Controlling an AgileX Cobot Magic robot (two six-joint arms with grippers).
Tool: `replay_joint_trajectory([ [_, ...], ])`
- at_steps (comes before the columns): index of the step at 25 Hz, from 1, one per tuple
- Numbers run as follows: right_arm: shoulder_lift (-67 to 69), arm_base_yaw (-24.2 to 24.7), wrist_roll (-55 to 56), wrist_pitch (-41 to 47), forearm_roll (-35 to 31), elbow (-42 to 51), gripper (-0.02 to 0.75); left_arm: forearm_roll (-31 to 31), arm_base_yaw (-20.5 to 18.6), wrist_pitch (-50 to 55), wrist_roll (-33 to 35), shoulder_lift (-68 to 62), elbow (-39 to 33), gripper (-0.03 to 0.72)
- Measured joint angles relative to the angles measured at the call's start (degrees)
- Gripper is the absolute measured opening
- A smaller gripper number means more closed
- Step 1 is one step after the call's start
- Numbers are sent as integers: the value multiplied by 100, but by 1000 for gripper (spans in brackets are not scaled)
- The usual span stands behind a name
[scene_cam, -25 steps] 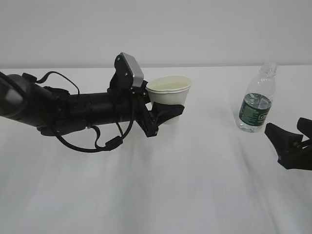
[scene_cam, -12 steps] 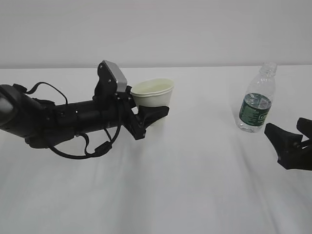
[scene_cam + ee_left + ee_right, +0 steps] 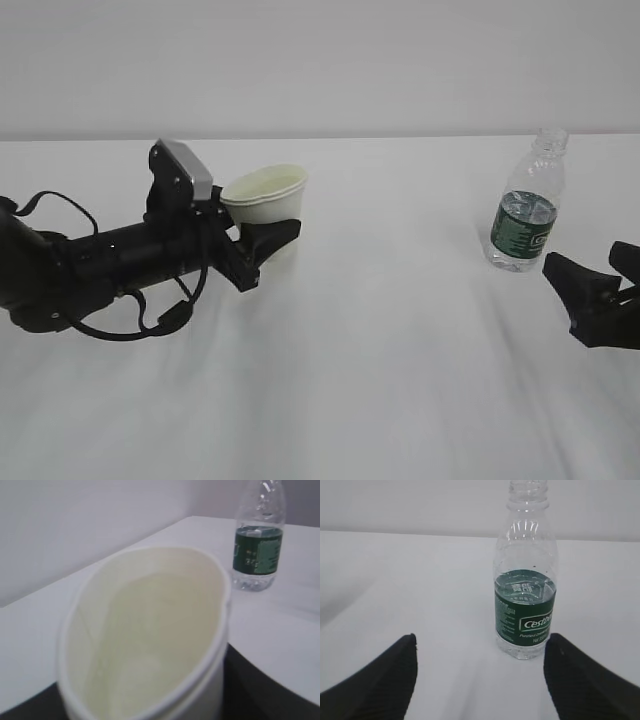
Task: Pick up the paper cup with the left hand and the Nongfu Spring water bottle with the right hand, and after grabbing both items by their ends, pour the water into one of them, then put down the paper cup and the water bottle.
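- Exterior view: the left hand (image 3: 262,243) reaches in from the left edge of the frame, a thick black arm with looping cables and a grey block (image 3: 185,167) on top near the wrist.
- Its gripper is clamped on the paper cup (image 3: 266,205), the black fingers (image 3: 272,235) pressed to the lower part of the cup wall; the cup sits left of centre, rim up and leaning slightly.
- Whether the cup's base touches the white table (image 3: 380,380) cannot be told from this angle.
- Left wrist view: the cup (image 3: 150,640) fills most of the frame, its mouth squeezed into an oval and its inside pale cream; no liquid can be made out in it.
- The C'estbon water bottle (image 3: 528,204) stands upright on the table at the right of the exterior frame, well apart from the cup, uncapped, with a dark green label.
- Right wrist view: the bottle (image 3: 525,575) is in the upper middle of the frame, and the water (image 3: 525,645) reaches about to the top edge of the label.
- The right hand (image 3: 592,296) sits low at the right edge of the exterior frame, near the bottle but not touching it.
- Its gripper is spread wide and holds nothing; in the right wrist view the two black fingers (image 3: 380,680) lie in the lower corners, with the bottle beyond the gap between them.
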State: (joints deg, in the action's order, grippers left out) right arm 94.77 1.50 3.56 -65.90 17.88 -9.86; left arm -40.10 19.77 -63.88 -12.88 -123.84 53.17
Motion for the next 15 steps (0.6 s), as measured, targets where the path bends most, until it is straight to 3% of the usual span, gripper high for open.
replay_joint_trajectory([
  [8,0,0,0,0,0,0,589,421,-349,0,308,0,-411,412],
  [15,0,0,0,0,0,0,589,943,-390,0,876,0,-751,406],
])
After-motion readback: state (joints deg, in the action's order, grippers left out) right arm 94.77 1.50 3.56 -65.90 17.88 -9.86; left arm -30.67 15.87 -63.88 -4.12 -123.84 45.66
